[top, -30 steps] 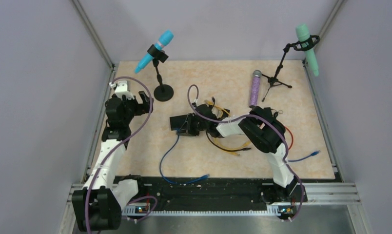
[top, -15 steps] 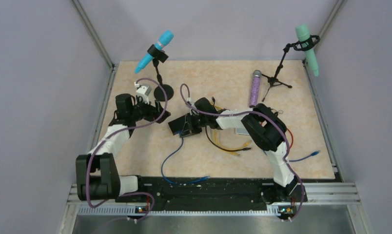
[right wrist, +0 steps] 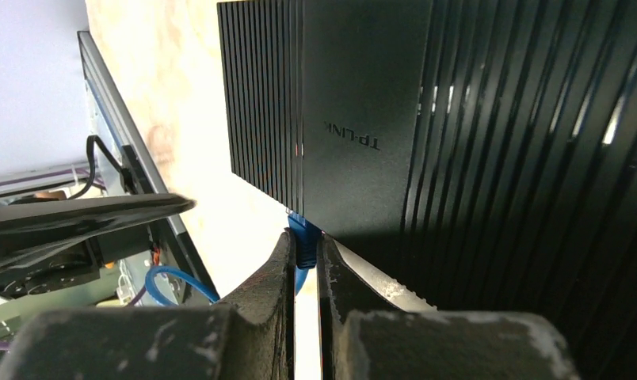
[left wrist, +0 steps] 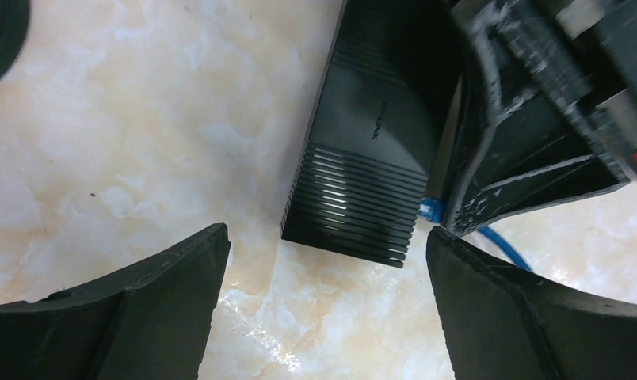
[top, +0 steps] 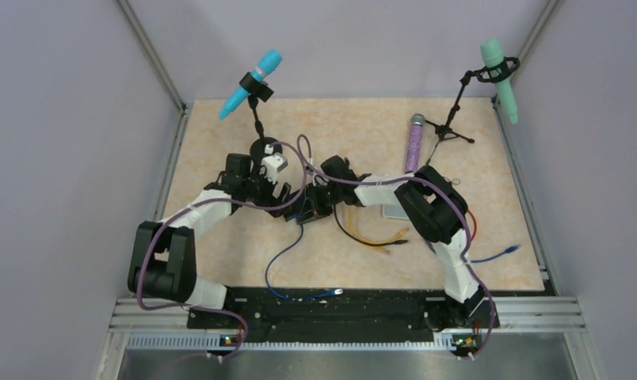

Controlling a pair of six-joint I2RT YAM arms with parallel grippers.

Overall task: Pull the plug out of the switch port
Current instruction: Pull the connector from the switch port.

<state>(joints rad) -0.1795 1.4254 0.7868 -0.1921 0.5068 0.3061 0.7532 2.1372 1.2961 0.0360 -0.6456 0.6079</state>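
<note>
My right fingers (right wrist: 268, 285) pinch the blue plug (right wrist: 303, 236) at the edge of the switch (left wrist: 363, 150), which lies flat in the middle of the surface (top: 339, 127), so I think I should hold the switch down with my wide-open left fingers (left wrist: 141, 309) and pull the plug straight out.

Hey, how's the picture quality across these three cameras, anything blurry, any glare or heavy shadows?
Top view: even, soft light and sharp. Left wrist: the switch is fairly sharp, while the open left gripper, close to the lens, is soft and dark. Right wrist: glare streaks on the switch's ribs, and the right gripper, shut on the blue plug, is blurred.
</note>
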